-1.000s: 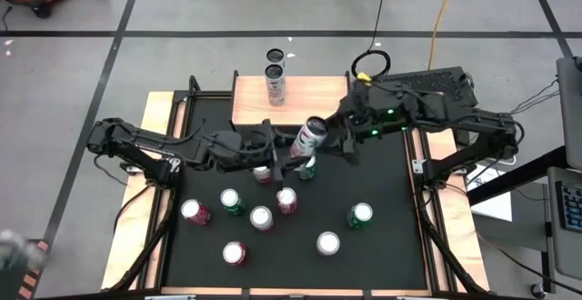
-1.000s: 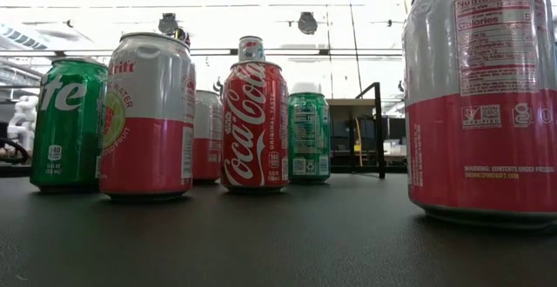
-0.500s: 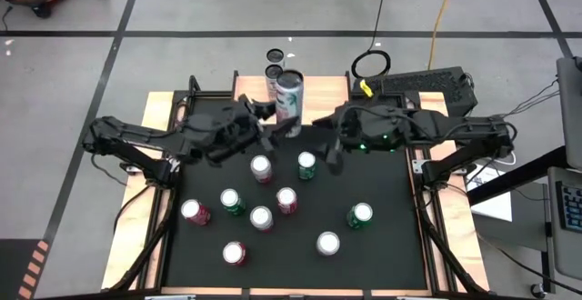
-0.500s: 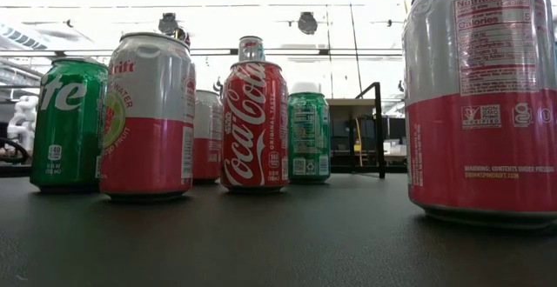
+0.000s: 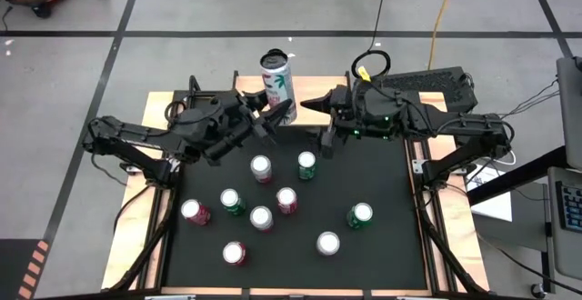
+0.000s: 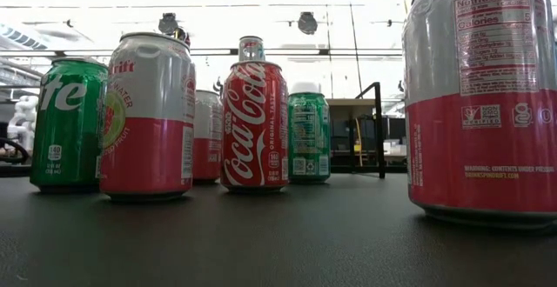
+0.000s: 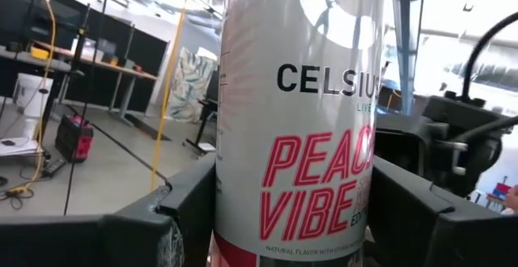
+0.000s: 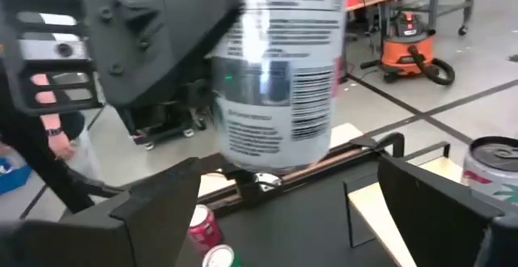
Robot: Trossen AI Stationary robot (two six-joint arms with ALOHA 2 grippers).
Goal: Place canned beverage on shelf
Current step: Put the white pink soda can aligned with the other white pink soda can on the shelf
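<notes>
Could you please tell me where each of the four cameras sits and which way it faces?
High view: overhead, straight down; both arms, left gripper holding the tall can, right gripper open.
Low view: table height, level across standing cans; no arm.
Left wrist view: past its fingers at the tall can.
Right wrist view: past its fingers toward the left gripper.
Shared: the tall can.

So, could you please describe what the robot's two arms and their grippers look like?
Both arms are dark, nearly black, built of jointed segments with exposed cables along them. The left gripper and the right gripper each have two broad, flat, matte black fingers. The right arm shows small green indicator lights near its wrist.
</notes>
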